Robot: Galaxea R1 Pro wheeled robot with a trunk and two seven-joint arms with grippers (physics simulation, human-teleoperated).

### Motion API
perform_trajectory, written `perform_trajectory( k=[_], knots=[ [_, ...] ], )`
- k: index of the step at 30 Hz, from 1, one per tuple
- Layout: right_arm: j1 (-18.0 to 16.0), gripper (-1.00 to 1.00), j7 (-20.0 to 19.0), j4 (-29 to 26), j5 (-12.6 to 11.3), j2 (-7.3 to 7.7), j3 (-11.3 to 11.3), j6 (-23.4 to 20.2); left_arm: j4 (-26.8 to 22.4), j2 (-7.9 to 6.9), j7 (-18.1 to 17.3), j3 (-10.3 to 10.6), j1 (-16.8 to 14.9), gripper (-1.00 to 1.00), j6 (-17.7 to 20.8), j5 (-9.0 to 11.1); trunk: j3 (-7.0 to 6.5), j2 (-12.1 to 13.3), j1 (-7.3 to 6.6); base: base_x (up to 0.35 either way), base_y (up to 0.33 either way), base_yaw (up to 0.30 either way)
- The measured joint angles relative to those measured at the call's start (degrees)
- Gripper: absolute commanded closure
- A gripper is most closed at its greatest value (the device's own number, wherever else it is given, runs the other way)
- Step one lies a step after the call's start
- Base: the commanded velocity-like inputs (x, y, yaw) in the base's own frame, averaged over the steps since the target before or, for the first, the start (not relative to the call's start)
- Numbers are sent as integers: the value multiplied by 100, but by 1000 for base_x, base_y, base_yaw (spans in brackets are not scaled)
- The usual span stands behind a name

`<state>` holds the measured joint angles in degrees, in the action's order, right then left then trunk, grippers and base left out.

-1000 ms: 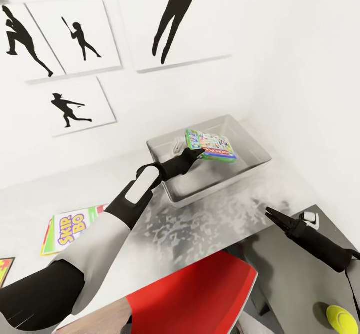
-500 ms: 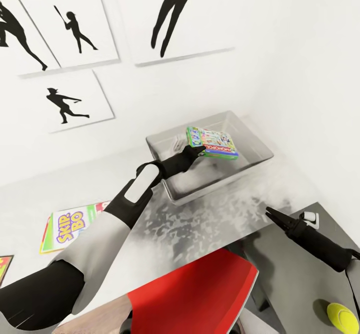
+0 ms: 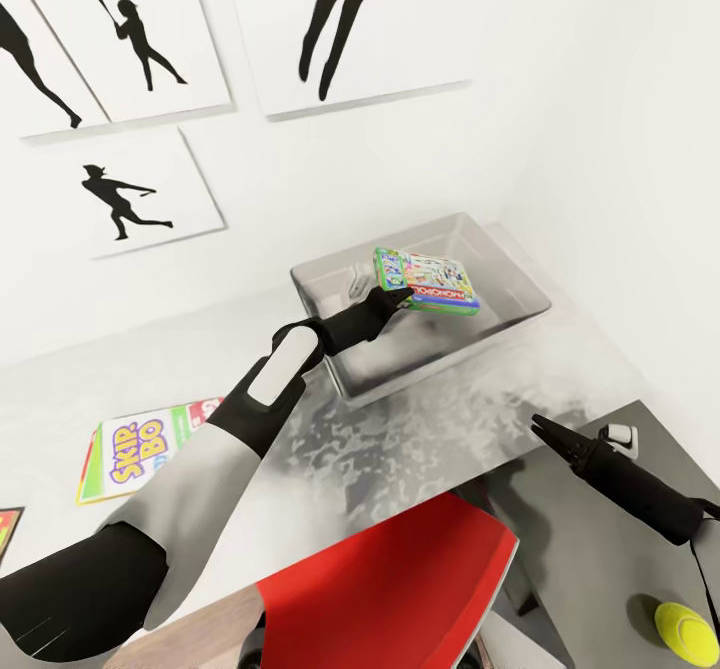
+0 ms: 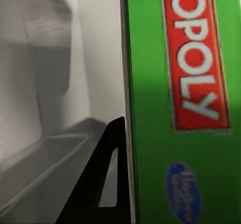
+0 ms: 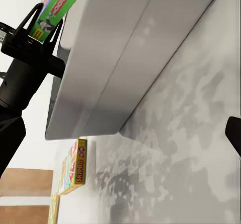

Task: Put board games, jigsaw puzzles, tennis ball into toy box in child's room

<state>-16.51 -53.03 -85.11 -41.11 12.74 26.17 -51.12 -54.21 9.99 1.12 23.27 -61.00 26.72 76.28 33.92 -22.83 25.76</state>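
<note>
Table [image 3: 60,389] and wall have slid a little in my head view since a second ago — my camera turned, not the things. Toy box [image 3: 520,294] sits by the corner, and my left pincer [image 3: 398,296] stays clamped on the green board game [image 3: 430,281], held above the box — ready to drop, I judge. Right pincer [image 3: 540,426] hangs idle, tips apart; the tennis ball [image 3: 685,631] waits.
</note>
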Motion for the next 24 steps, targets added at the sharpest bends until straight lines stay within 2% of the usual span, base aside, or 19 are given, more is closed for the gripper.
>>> perform_trajectory(
  k=[24],
  knots=[
    [1, -100, 0, 4, 0, 0, -2, 5, -12, 0, 7, 2, -126, 100, -9, 1, 225, 0, 0, 0, 0, 0]
  ],
)
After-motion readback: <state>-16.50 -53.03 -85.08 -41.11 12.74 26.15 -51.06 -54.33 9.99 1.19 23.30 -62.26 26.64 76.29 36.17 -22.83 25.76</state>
